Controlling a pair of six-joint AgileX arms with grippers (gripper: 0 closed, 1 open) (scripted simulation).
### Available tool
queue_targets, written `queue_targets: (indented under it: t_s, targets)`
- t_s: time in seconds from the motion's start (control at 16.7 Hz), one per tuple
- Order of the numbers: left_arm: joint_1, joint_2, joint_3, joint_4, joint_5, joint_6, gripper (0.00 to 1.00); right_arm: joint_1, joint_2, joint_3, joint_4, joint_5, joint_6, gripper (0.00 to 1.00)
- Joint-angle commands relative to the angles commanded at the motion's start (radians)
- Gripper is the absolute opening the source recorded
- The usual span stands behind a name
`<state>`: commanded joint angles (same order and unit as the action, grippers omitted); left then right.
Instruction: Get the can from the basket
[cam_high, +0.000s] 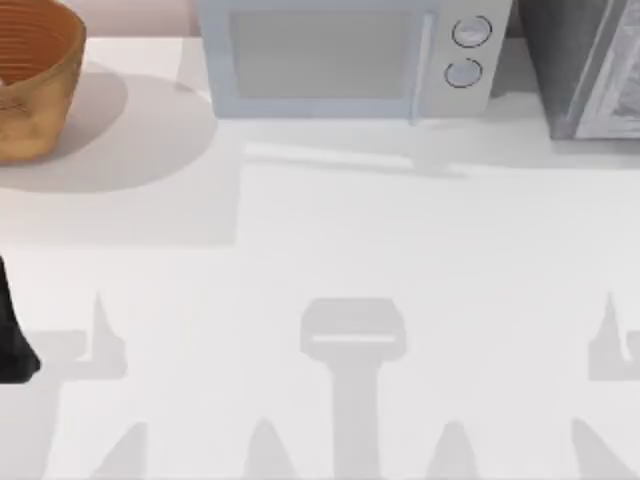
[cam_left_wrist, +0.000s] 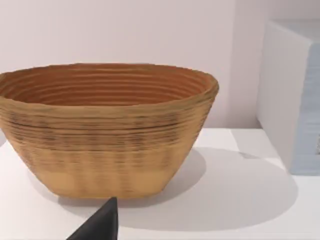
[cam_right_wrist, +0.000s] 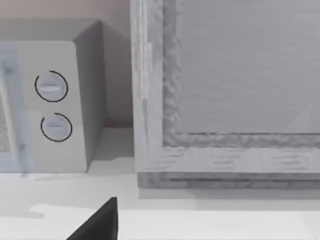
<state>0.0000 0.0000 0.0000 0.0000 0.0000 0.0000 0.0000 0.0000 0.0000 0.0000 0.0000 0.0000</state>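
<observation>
Basket: the woven orange-brown wicker basket (cam_high: 30, 75) stands at the far left corner of the white table (cam_high: 330, 250), upright, casting a round shadow toward the microwave. In the left wrist view the basket (cam_left_wrist: 107, 130) sits straight ahead, its ribbed inner wall visible down from the thick rim.
Can: I cannot tell whether it lies inside; the basket's floor is hidden behind its near wall.
Microwave: the pale grey microwave (cam_high: 350, 55) stands at the far edge, right of the basket and apart from it, door closed, 2 round dials (cam_high: 468, 50) on its right side.
Grey cabinet: a grey framed box (cam_high: 590, 65) stands at the far right, just beside the microwave.
Left gripper: a dark fingertip (cam_left_wrist: 102, 225) shows low in the left wrist view, near the basket's base; a black part of the left arm (cam_high: 12, 330) sits at the table's left edge. Whether the claw is spread or pressed together, I cannot tell.
Right gripper: a dark fingertip (cam_right_wrist: 102, 222) faces the microwave's dials and the grey box; its claw state I cannot tell.
</observation>
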Motion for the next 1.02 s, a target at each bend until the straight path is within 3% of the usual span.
queue_targets:
  t_s: [0.24,0.48,0.72,1.02]
  targets:
    - [-0.006,0.019,0.022,-0.004,0.008,0.005,1.00,0.000,0.000,0.000,0.000,0.000,0.000,1.00]
    - [-0.021,0.179,0.197,-0.070,0.034,0.026,1.00,0.000,0.000,0.000,0.000,0.000,0.000,1.00]
    - [-0.012,0.492,0.519,-0.216,0.048,0.037,1.00,0.000,0.000,0.000,0.000,0.000,0.000,1.00]
    - [0.014,1.074,1.039,-0.448,0.084,0.014,1.00,0.000,0.000,0.000,0.000,0.000,0.000,1.00]
